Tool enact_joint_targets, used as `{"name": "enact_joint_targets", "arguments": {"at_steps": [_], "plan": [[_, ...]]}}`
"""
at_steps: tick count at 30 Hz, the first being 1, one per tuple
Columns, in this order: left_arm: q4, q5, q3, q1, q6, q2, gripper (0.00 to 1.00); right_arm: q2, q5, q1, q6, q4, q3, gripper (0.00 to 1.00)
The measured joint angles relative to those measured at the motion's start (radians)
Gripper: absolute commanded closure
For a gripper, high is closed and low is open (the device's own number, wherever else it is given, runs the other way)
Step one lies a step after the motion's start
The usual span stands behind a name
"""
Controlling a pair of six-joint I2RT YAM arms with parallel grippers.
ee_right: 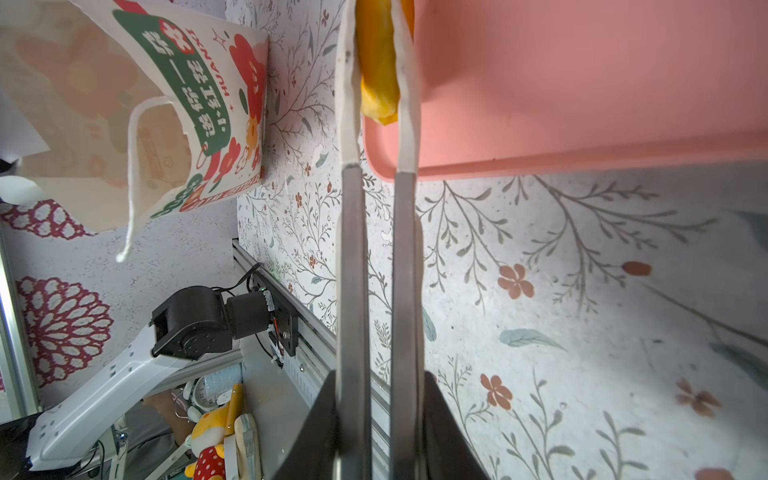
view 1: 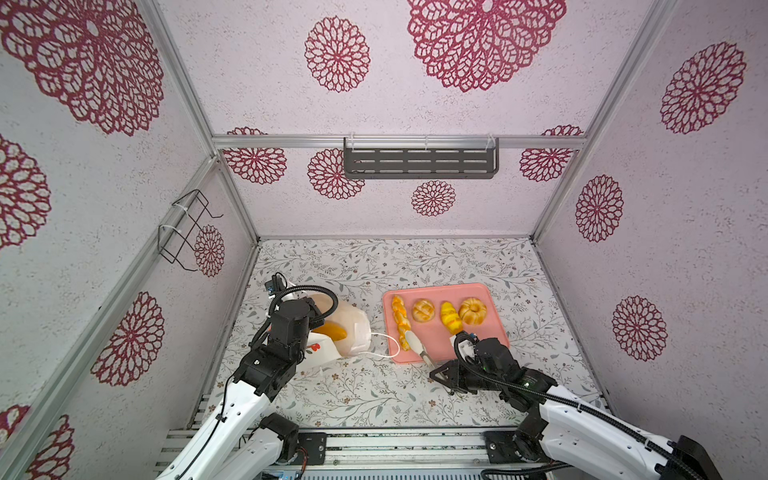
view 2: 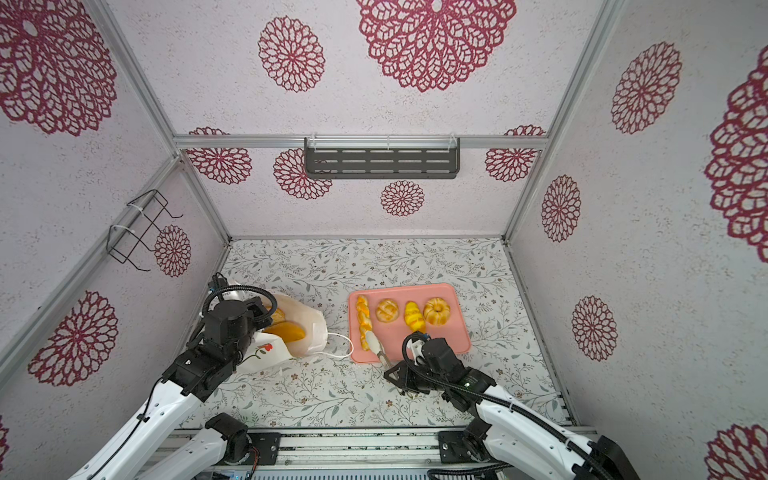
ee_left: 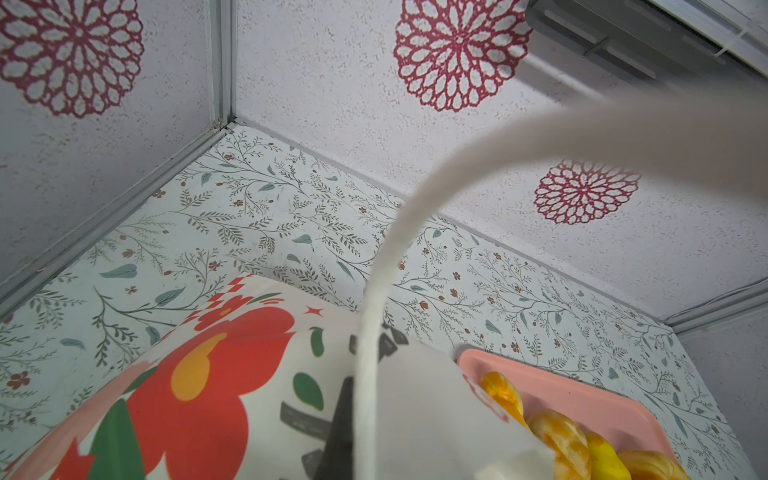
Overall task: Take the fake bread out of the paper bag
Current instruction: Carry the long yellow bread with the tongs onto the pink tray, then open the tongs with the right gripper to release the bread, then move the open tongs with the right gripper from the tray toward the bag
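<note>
The white paper bag (view 1: 353, 332) leans open on the left of the table, its rose print toward the front. An orange loaf (view 1: 331, 331) of fake bread shows inside; a roll (view 2: 276, 316) lies behind it. My left gripper (view 1: 311, 322) is shut on the bag's rim; one dark finger (ee_left: 338, 428) shows beside the cord handle. A twisted stick (view 1: 400, 320), round roll (view 1: 423, 310), yellow bun (view 1: 450, 316) and ring bun (view 1: 472, 310) lie on the pink tray (view 1: 432, 347). My right gripper (ee_right: 376, 41) is shut on tongs, their tips at the twisted stick's near end.
The bag's other cord handle (view 1: 384, 345) sticks out above the floral tabletop toward the tray's left edge. A grey slotted shelf (view 1: 419, 162) hangs on the back wall and a black wire rack (view 1: 187, 232) on the left wall. Walls close in three sides.
</note>
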Motion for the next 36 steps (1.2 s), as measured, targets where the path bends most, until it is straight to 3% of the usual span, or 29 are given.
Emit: {"name": "enact_joint_targets", "arguments": {"at_steps": [5, 12, 26, 36], "plan": [[0.0, 0.0, 0.0, 0.001, -0.003, 0.0, 1.0, -0.04, 0.016, -0.001, 0.0, -0.035, 0.0, 0.7], [0.001, 0.011, 0.0, 0.001, -0.011, 0.003, 1.0, -0.072, 0.046, -0.01, -0.008, -0.121, 0.0, 0.61], [0.011, 0.016, 0.0, 0.001, -0.018, 0.014, 1.0, -0.016, 0.097, -0.012, -0.098, -0.295, 0.119, 0.54], [0.019, 0.019, 0.0, 0.001, -0.018, 0.022, 1.0, -0.002, 0.125, -0.021, -0.206, -0.456, 0.243, 0.55]]}}
